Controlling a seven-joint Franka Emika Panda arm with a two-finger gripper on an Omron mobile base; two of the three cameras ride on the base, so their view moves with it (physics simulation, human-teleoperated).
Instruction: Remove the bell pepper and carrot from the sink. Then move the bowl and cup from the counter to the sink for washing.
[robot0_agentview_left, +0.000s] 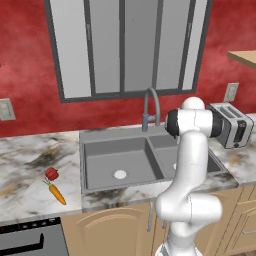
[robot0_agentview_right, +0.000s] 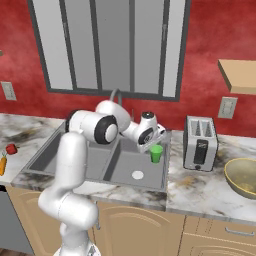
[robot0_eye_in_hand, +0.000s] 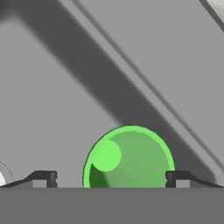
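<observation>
In the right basin of the grey sink a bright green cup stands upright, directly under my gripper. From the hand view I look down into the cup between the two fingertips of the open gripper; the left fingertip stands clear of the rim. The red bell pepper and the orange carrot lie on the marble counter left of the sink. The olive-yellow bowl sits on the counter at the far right.
A silver toaster stands on the counter between the sink and the bowl. The curved grey faucet rises behind the basins. A wooden shelf juts out at the upper right. A dark stove edge lies at the lower left.
</observation>
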